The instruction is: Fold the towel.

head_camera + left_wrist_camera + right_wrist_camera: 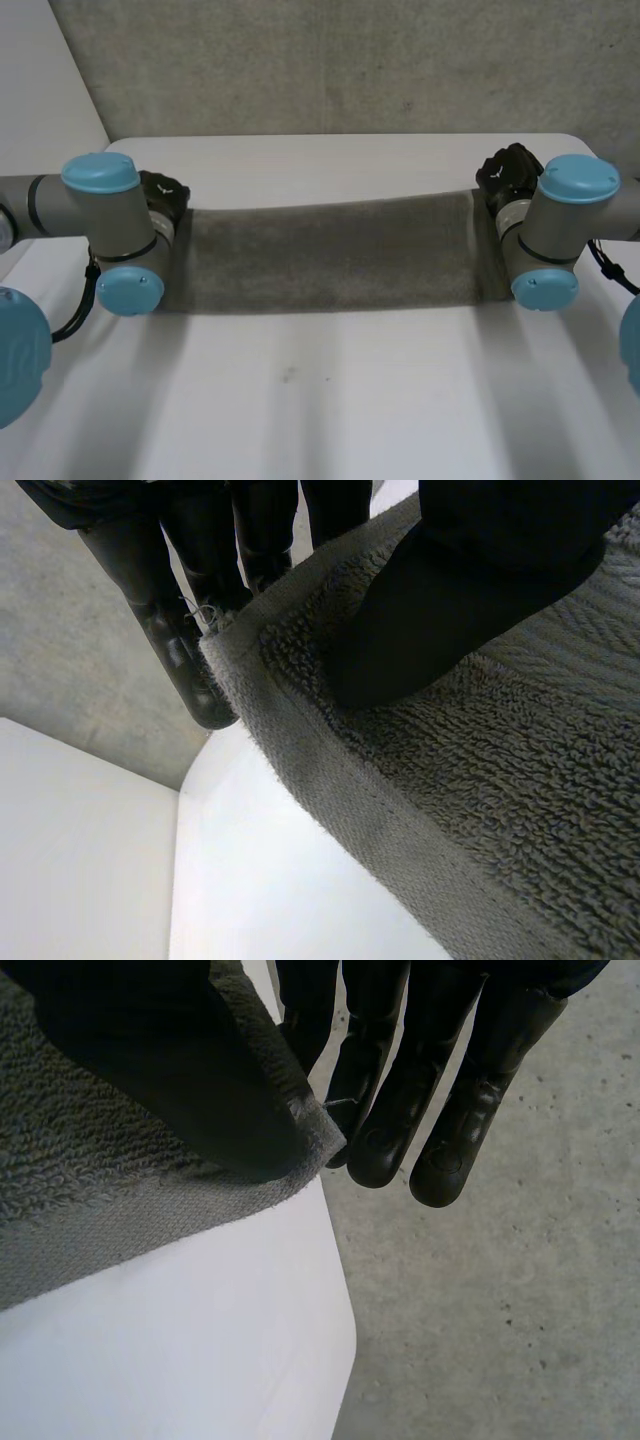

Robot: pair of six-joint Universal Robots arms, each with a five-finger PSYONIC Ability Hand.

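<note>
A grey terry towel [330,255] hangs stretched in a wide band between my two hands, above the white table [330,400]. My left hand [162,194] holds its left end; in the left wrist view the thumb [420,610] presses the towel's corner [300,670] against the fingers [185,650] behind it. My right hand [508,174] holds the right end. There the thumb [180,1080] pinches the towel's corner [90,1195] against the fingers [400,1090]. The band sags slightly in the middle.
The table's far edge [340,138] runs just behind the towel, with grey concrete floor [330,60] beyond. The table's rounded corner [335,1310] lies under my right hand. Bare tabletop stretches in front of the towel.
</note>
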